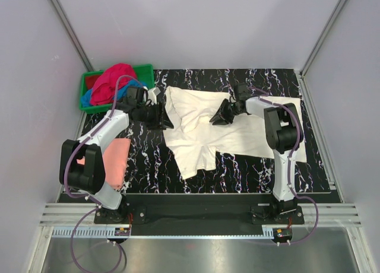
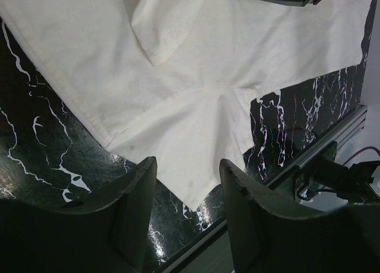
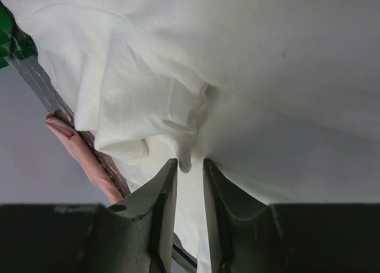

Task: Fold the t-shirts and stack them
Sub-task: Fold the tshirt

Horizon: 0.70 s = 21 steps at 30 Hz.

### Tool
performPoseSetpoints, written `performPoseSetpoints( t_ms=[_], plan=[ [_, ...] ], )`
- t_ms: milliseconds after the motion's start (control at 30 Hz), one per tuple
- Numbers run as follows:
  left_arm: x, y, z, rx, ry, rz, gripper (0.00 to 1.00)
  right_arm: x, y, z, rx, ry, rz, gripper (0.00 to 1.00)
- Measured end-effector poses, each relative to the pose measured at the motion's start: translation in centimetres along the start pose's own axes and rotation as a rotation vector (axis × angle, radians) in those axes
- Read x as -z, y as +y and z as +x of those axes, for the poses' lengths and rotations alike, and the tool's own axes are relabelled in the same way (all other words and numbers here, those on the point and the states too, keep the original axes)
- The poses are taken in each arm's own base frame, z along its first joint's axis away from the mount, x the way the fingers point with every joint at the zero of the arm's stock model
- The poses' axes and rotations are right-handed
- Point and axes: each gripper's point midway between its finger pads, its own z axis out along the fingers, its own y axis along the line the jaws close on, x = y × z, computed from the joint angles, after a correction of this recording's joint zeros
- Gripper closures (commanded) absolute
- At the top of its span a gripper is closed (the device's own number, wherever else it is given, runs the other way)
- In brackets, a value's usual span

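A large cream t-shirt (image 1: 202,130) lies spread and rumpled on the black marbled table (image 1: 249,83). My left gripper (image 1: 161,116) is open at the shirt's left edge. In the left wrist view (image 2: 188,166) its jaws stand wide apart above a corner of the cream cloth (image 2: 178,107) and hold nothing. My right gripper (image 1: 217,118) is on the middle of the shirt. In the right wrist view (image 3: 189,164) its jaws are nearly together, with a small fold of cream cloth (image 3: 186,160) between the tips. A folded salmon-pink t-shirt (image 1: 116,160) lies at the table's left.
A green crate (image 1: 146,71) at the back left holds bunched magenta-red (image 1: 113,83) and blue (image 1: 89,97) t-shirts. Grey walls close in the table on three sides. A metal rail (image 1: 196,213) runs along the near edge by the arm bases.
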Motion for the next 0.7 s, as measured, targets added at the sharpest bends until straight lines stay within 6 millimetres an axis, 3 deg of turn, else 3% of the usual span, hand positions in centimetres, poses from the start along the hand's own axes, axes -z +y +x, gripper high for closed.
performPoseSetpoints(
  t_ms=[100, 333, 700],
  plan=[
    [0.1, 0.1, -0.1, 0.003, -0.003, -0.002, 0.49, -0.4, 0.0, -0.2, -0.006, 0.003, -0.002, 0.74],
    [0.2, 0.5, -0.3, 0.013, -0.008, -0.006, 0.49, -0.9, 0.4, -0.5, -0.013, 0.015, -0.020, 1.00],
    [-0.1, 1.2, -0.3, 0.031, -0.001, -0.012, 0.49, 0.5, 0.4, 1.6, -0.053, 0.106, 0.008, 1.00]
  ],
)
